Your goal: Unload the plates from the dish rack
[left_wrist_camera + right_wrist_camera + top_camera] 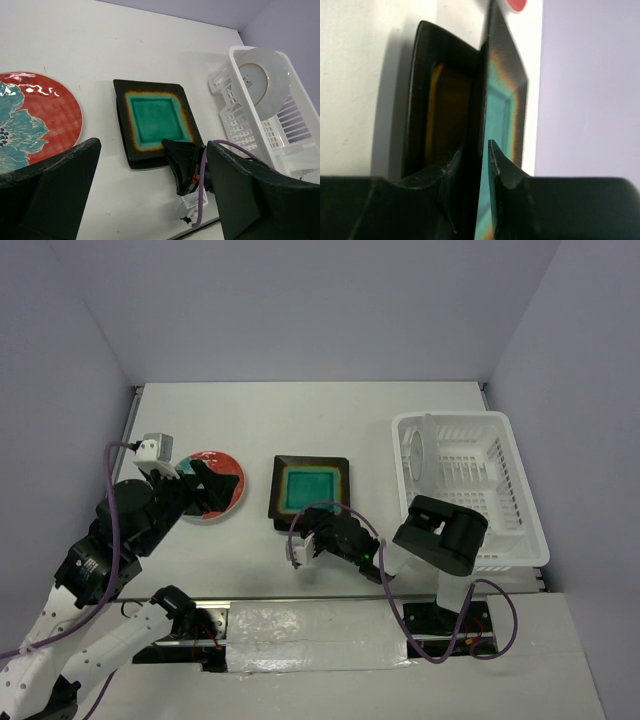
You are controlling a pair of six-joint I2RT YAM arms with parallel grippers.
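The teal square plate (pixel 311 490) lies mid-table on top of the amber square plate (pixel 447 110), whose rim shows beneath it. My right gripper (pixel 312 540) is shut on the teal plate's near rim (pixel 502 107), one finger above it and one below. A round red-rimmed floral plate (pixel 213 485) lies flat to the left. My left gripper (pixel 200 485) hovers over it, wide open and empty. The white dish rack (pixel 520 510) stands at the right with one round plate (pixel 420 448) upright at its far left end, pale back showing.
The left wrist view shows the red plate (pixel 35 120), the teal plate (pixel 155 117), the right gripper (pixel 182 160) and the rack (pixel 235 115) with its plate (pixel 262 75). Grey walls enclose the table.
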